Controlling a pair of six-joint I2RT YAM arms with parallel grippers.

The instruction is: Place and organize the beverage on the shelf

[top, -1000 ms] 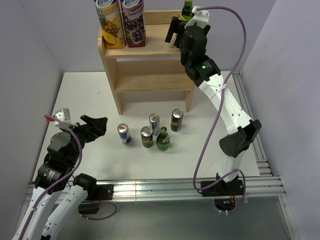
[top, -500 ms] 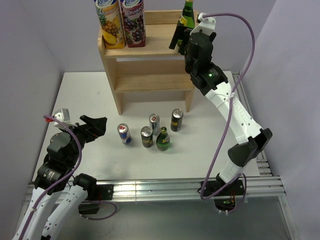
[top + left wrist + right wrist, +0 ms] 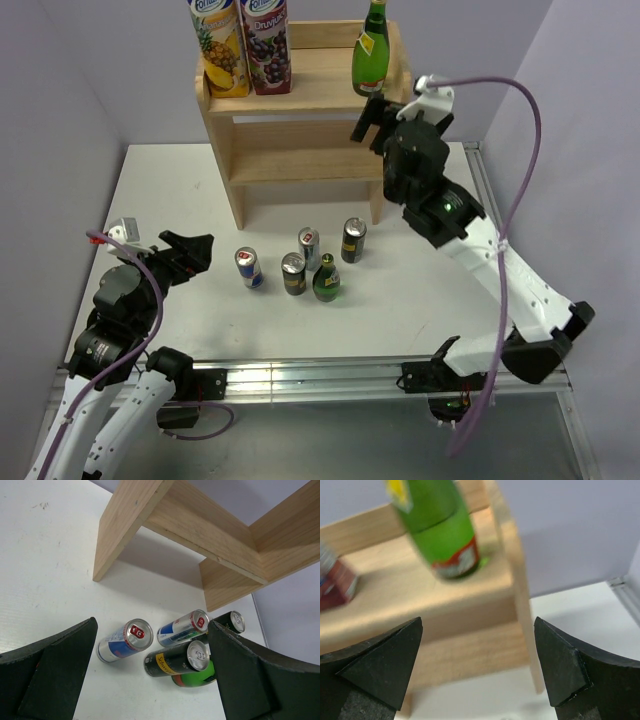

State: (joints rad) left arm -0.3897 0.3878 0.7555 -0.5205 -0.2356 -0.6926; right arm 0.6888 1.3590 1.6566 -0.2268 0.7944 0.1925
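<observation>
The light-wood shelf [image 3: 300, 160] stands at the back of the table. On its top board stand two juice cartons [image 3: 245, 45] at the left and a tall green bottle [image 3: 370, 50] at the right, also in the right wrist view [image 3: 440, 527]. My right gripper [image 3: 372, 118] is open and empty, just in front of and below that bottle. On the table stand several cans [image 3: 294, 272] and a small green bottle [image 3: 326, 280]. My left gripper [image 3: 197, 250] is open and empty, left of the blue can [image 3: 122, 641].
The shelf's lower board [image 3: 305, 165] holds nothing. The shelf's side panels [image 3: 125, 527] reach the white table [image 3: 170, 190]. A metal rail [image 3: 330, 375] runs along the near edge. Purple walls close in both sides.
My right gripper has moved away from the tall green bottle on the top board and drawn back toward me and down. The left arm has not moved.
</observation>
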